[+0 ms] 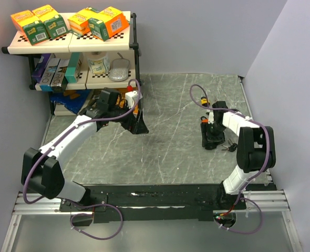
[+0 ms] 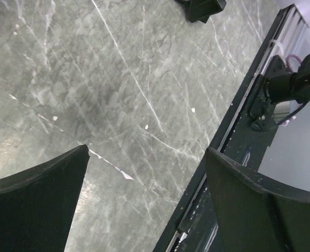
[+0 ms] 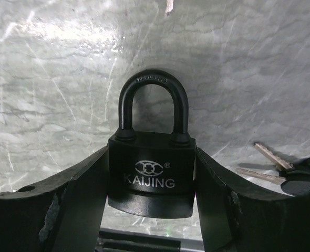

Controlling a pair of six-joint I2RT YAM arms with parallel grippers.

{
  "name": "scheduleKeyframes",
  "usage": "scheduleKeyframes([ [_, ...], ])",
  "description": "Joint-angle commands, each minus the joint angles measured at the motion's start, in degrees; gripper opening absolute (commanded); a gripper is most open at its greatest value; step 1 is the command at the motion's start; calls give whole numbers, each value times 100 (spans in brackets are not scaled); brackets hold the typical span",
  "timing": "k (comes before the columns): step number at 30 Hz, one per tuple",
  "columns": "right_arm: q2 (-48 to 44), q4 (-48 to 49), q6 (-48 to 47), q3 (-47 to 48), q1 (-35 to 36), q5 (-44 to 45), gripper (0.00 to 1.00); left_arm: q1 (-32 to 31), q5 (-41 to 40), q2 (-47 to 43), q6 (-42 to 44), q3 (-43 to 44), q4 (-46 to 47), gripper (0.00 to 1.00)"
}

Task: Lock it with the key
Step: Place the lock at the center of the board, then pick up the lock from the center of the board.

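My right gripper (image 3: 153, 157) clamps black KAIJING padlock (image 3: 151, 181) by body, shackle seated; keys (image 3: 273, 157) just right; left gripper (image 2: 144, 202) apart.

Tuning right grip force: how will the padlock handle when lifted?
Likely heavy for its size and rigid: the padlock looks solid metal with a thick shackle. Its smooth flat sides, pinched by the right gripper, may slip under a light squeeze. Flat-bodied, so unlikely to roll.

Overhead; wrist views close, seemingly downward
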Motion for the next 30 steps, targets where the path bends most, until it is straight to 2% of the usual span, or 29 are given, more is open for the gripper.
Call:
scheduleKeyframes([
  [1, 155, -377, 94, 295, 24, 65, 53, 45, -116, -90, 275, 401, -221, 96],
  [4, 120, -421, 86, 296, 24, 30, 71, 62, -116, -107, 337, 454, -265, 96],
  [10, -29, -482, 147, 278, 24, -171, 91, 132, -55, -168, 399, 559, -502, 96],
  [15, -635, -316, -36, 173, 32, -321, 96, 335, -309, -904, 188, 384, -48, 96],
  [19, -1364, -377, -459, 382, 181, -444, 100, 414, -2123, -1907, -656, -213, 806, 96],
  [21, -1821, -325, -599, 532, 269, -523, 100, 414, -2470, -2320, -647, -539, 1104, 96],
  [23, -2295, -228, -748, 743, 383, -655, 100, 423, -2969, -2410, -726, -592, 1062, 96],
  [24, -2454, -167, -828, 839, 506, -734, 100, 423, -3155, -2340, -822, -523, 644, 96],
  [25, -2786, 25, -915, 858, 568, -969, 100, 449, -3262, -2288, -780, -357, 423, 96],
  [26, -2955, 140, -1090, 858, 603, -1180, 100, 501, -3019, -2252, -640, -329, 246, 96],
  [30, -3693, 940, -1154, 324, 612, -1982, 100, 1255, -2271, -2269, -385, -539, 77, 96],
])
